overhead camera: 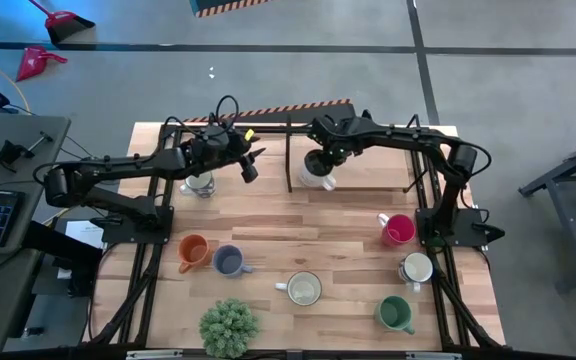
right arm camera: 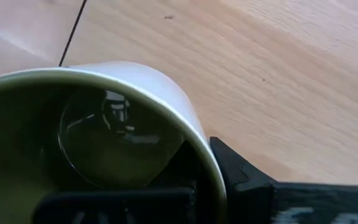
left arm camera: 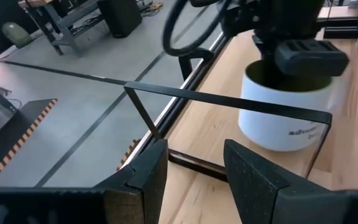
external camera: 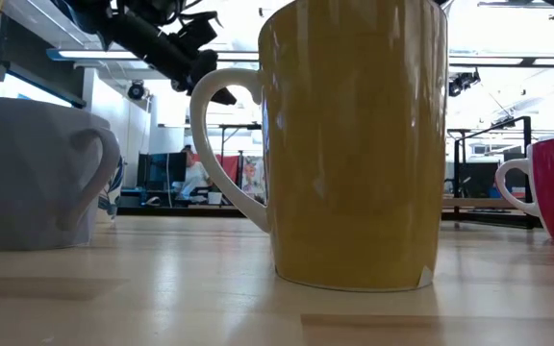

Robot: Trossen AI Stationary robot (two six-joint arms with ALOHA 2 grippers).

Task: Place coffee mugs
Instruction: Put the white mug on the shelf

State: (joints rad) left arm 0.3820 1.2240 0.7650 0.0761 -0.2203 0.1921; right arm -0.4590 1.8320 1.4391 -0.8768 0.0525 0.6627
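The right gripper (overhead camera: 318,170) sits over a white mug (overhead camera: 317,178) at the counter's (overhead camera: 268,215) far edge, about twelve o'clock from the centre. The right wrist view shows one finger inside the rim and one outside, so the fingers appear to pinch the mug's wall. This looks like the placing step. It goes best if the mug comes down flat on its base, is let go only once it rests on the wood, and the fingers then rise straight up so the inner one does not drag the rim.

The mug stands upright, long axis vertical, mouth up. Its handle points to the right.

The left gripper (overhead camera: 246,160) hangs at about nine o'clock from the white mug, fingers (left arm camera: 145,177) spread and holding nothing, above bare wood. Keep it still; the two arms are near each other.

Six more mugs stand nearer the front, among them an orange mug (overhead camera: 193,251) and a magenta mug (overhead camera: 398,230).
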